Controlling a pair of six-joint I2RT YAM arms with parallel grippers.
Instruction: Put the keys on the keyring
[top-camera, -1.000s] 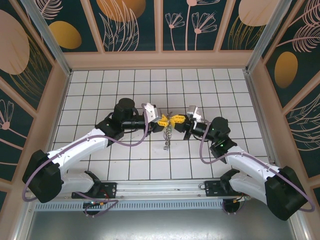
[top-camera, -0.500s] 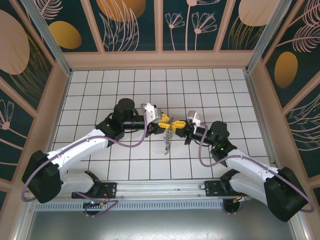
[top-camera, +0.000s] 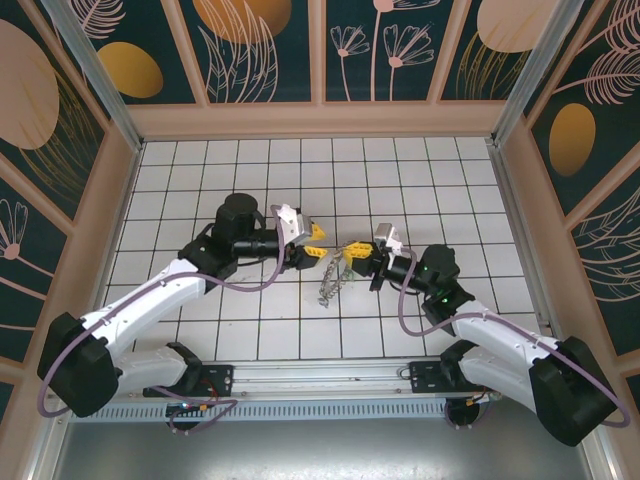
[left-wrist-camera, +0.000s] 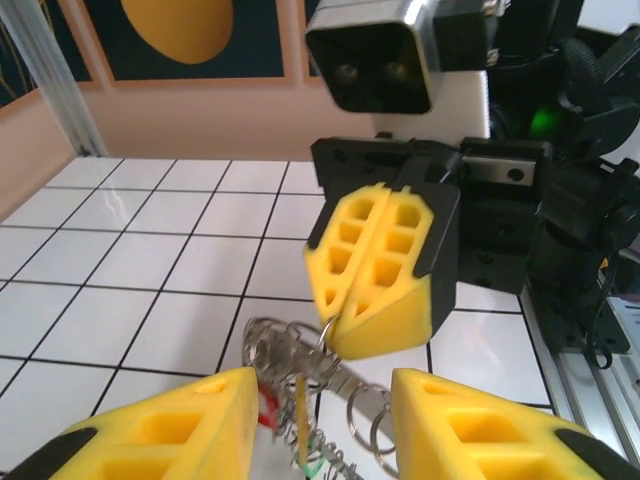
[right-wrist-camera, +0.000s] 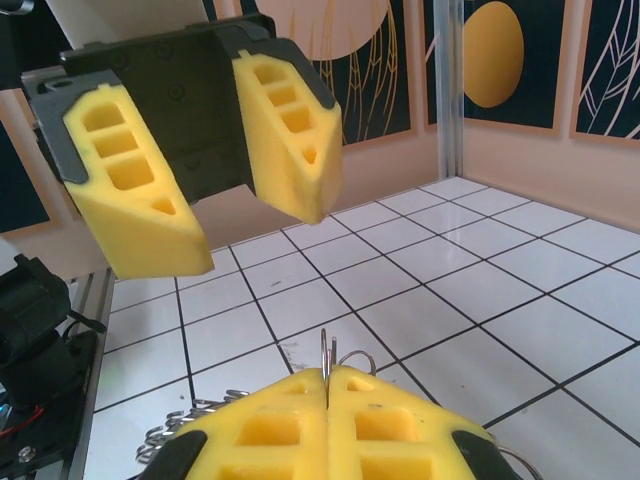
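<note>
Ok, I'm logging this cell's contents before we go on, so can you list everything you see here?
keyring: one, silvery metal, a tangle of loops trailing from the right gripper over the middle of the table
keys: count unclear, red, yellow and green bits among the loops, below the right gripper
table: one, white tiles with dark lines, filling the floor of the cell
wall panels: several, dark teal with orange and pink plant shapes, on three sides
left gripper: one, yellow fingers, open, just left of the keyring
right gripper: one, yellow fingers, shut on the keyring
</note>
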